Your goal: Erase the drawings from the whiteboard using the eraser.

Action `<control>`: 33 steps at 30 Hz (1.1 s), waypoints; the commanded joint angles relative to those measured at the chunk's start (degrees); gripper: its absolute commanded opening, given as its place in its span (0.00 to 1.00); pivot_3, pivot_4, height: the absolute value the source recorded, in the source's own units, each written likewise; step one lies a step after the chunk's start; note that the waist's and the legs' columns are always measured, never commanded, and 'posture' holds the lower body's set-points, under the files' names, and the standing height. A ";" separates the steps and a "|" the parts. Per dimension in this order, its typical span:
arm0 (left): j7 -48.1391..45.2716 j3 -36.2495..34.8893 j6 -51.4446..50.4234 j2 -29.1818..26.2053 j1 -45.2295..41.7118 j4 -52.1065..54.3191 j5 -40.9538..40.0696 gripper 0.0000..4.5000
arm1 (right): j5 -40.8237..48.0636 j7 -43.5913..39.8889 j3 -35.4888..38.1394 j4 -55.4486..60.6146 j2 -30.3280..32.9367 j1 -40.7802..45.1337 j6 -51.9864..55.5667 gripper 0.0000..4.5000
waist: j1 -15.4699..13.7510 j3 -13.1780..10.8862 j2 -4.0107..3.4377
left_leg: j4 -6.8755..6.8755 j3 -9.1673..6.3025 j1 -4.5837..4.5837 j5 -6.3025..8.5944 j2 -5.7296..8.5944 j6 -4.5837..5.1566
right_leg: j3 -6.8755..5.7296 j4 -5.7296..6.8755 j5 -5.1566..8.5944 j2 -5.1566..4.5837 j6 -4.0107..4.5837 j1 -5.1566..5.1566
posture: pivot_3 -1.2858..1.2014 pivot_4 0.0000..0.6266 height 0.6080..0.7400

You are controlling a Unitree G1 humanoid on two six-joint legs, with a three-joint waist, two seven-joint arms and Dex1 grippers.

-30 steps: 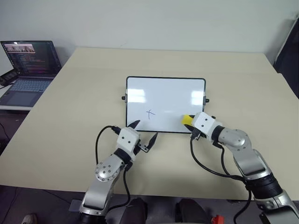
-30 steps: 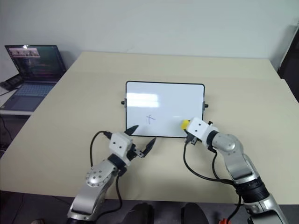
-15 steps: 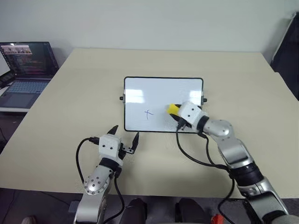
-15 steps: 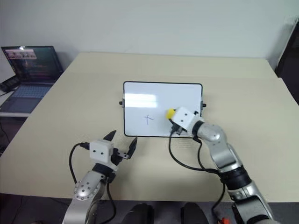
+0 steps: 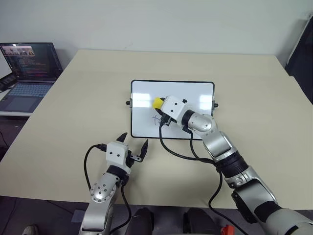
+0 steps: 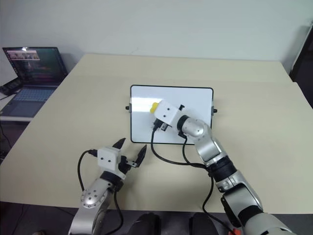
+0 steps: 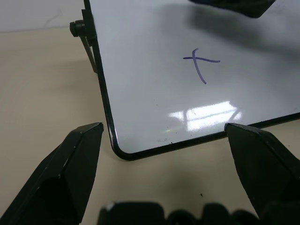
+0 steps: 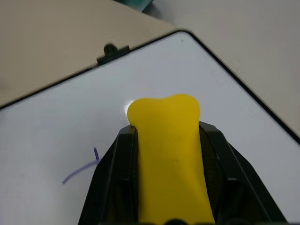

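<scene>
1. The right gripper (image 5: pixel 161 111), clamped on the eraser (image 5: pixel 158 102), hovers over the whiteboard (image 5: pixel 195 93) on the table (image 5: pixel 73 112), beside the cross (image 7: pixel 200 63).
2. The left gripper (image 5: pixel 132 142) waits open and empty.
3. Next, it likely must press down and wipe the cross.

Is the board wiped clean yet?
No, a cross-shaped mark is still on the board, beside the eraser held in the right claw.
</scene>
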State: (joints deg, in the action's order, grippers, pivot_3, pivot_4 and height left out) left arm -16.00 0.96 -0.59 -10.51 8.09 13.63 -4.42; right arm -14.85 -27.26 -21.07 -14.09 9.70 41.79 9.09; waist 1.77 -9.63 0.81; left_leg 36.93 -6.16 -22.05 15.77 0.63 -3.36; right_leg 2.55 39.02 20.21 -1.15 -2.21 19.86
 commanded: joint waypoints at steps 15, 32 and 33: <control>2.17 1.36 -4.68 -0.05 -0.73 9.30 0.96 1.00 | -1.91 -8.17 -7.28 5.89 1.08 -8.27 10.67 0.30 | -0.05 0.09 -0.05 | 0.05 -0.12 0.27 0.02 -0.02 0.04 | -0.01 0.09 -0.05 0.01 0.07 -0.28 | 0.52 0.24 1.00; 2.10 2.02 -5.22 0.04 -1.83 8.64 1.12 1.00 | -1.26 4.64 -0.11 -4.81 -1.85 0.04 4.22 0.30 | -0.15 0.10 -0.04 | 0.03 -0.13 0.23 -0.05 -0.04 -0.07 | -0.04 0.10 -0.09 0.04 0.14 -0.23 | 0.52 0.24 1.00; 2.07 2.01 -5.32 -0.02 -1.87 8.68 1.07 1.00 | -1.36 3.23 -1.04 -3.88 -1.50 -0.89 4.41 0.30 | -0.13 0.10 -0.05 | 0.03 -0.13 0.23 -0.05 -0.04 -0.07 | -0.04 0.10 -0.09 0.04 0.14 -0.24 | 0.52 0.24 1.00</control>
State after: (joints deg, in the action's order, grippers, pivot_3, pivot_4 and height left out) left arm -14.21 3.07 -6.05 -10.49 6.64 20.23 -3.45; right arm -15.68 -22.07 -21.36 -18.15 6.96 42.74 11.76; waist 1.64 -9.53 0.76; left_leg 36.96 -6.27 -21.82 15.72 0.59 -3.43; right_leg 2.52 39.12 20.12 -1.12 -2.08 19.63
